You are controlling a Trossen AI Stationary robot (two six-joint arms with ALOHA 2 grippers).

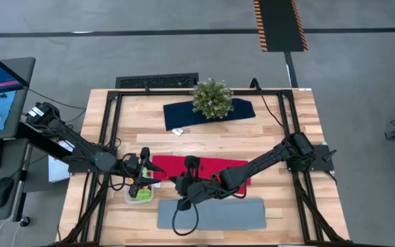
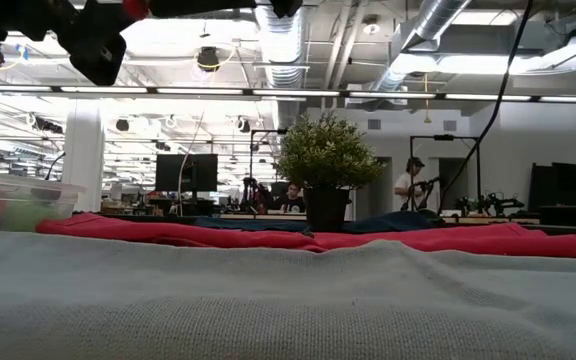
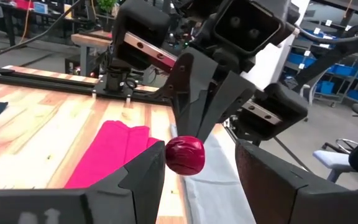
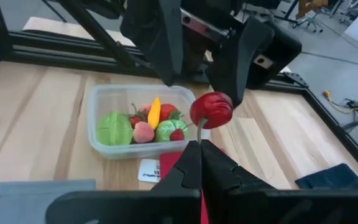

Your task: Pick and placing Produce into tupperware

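Right gripper (image 4: 199,144): jaws pinched fully together on the thin stem of a round, glossy dark-red toy fruit (image 4: 211,109), which stands up above the fingertips.
Left gripper (image 3: 199,171): jaws partly apart, one dark finger on each side of the red fruit (image 3: 184,155); whether the fingers touch it I cannot tell.
Where they meet: over the near-left part of the wooden table (image 1: 280,147), at the left end of the red cloth (image 1: 166,165), the two grippers facing each other.
Clear rectangular plastic tupperware (image 4: 98,99): on the wood beneath the left gripper, holding a green leafy piece (image 4: 114,127), a pink piece (image 4: 143,132), a yellow piece (image 4: 155,112), a round green piece (image 4: 168,129) and small red ones.
Flat grey mat (image 1: 211,214): along the table's near edge.
Bushy green potted plant (image 1: 212,99): far side, on a dark blue cloth (image 1: 184,113).
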